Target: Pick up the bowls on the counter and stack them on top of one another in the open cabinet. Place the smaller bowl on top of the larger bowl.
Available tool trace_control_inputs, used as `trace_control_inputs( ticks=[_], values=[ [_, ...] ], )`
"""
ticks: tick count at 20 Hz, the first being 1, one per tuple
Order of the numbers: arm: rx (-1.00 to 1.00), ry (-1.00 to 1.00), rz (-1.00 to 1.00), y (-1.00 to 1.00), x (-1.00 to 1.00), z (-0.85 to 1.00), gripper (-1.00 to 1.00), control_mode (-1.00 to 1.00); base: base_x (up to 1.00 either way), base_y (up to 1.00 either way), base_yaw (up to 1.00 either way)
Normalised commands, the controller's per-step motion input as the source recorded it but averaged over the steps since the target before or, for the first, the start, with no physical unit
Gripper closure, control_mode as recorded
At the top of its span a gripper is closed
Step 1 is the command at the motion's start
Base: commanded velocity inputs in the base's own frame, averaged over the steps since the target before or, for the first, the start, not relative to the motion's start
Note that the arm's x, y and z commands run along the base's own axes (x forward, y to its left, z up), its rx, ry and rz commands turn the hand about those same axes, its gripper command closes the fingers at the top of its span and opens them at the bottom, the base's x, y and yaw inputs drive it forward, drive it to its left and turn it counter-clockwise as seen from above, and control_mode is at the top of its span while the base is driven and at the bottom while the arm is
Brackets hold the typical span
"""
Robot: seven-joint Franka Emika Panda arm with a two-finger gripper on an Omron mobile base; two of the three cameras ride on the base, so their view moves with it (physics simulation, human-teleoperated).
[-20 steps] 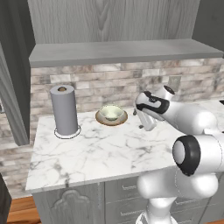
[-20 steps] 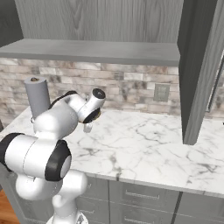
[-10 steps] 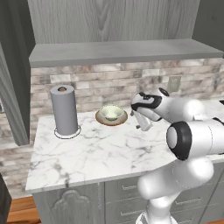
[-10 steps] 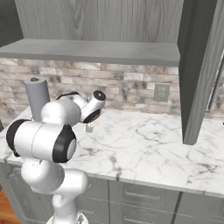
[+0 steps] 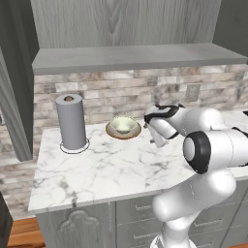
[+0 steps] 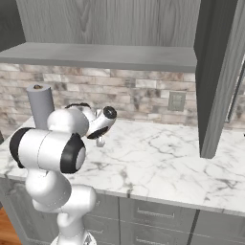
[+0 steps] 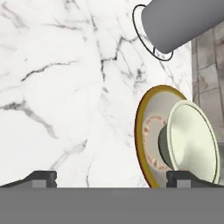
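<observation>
in the left base view the white marble counter (image 5: 111, 169) fills the middle and lower left of the frame; near its back edge, just left of centre, the small pale bowl (image 5: 123, 124) sits inside the wide brown-rimmed bowl (image 5: 124, 131), already nested, both on the counter rather than on the shelf; to their left, at middle left of the frame, a grey paper-towel roll (image 5: 70, 121) stands upright on a round base, well apart from the bowls; the grey shelf board of the open cabinet (image 5: 135, 57) runs across the upper part of the frame with nothing visible on it; the gripper (image 5: 159, 142) hangs at centre right of the frame, just to the right of the bowls, low over the counter and apart from them; the fingers are too small here to judge.

in the hand view the wide bowl (image 7: 146, 138) lies at lower right with the pale bowl (image 7: 192, 138) resting in it; the end of the paper-towel roll (image 7: 179, 22) shows at upper right; the two dark fingertips (image 7: 41, 177) rise far apart at the bottom edge, one at lower left and one at lower right, spread wide with nothing between them, the right one just below the bowls' rims.

in the right base view the roll (image 6: 40, 103) stands at middle left behind the arm, the gripper (image 6: 99, 140) points down at the counter (image 6: 158, 158), and the shelf (image 6: 100, 55) spans the upper frame.
</observation>
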Motion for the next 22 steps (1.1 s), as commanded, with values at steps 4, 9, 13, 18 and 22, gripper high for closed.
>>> trace_control_inputs(
  ticks=[4,9,13,18,22],
  values=[
    [0.00,-0.15,0.04,0.05,0.13,-0.13,-1.00,-1.00,0.00,0.00,0.00],
    [0.00,-0.07,0.02,0.05,0.31,-0.08,-1.00,-1.00,0.00,0.00,0.00],
    [0.00,-0.02,0.01,0.07,0.49,-0.02,-1.00,-1.00,0.00,0.00,0.00],
    [-0.01,-0.02,0.03,0.04,0.37,-0.09,-1.00,-1.00,0.00,0.00,0.00],
    [-0.04,-0.03,0.03,0.06,0.29,-0.20,-1.00,-1.00,0.00,0.00,0.00]
  ],
)
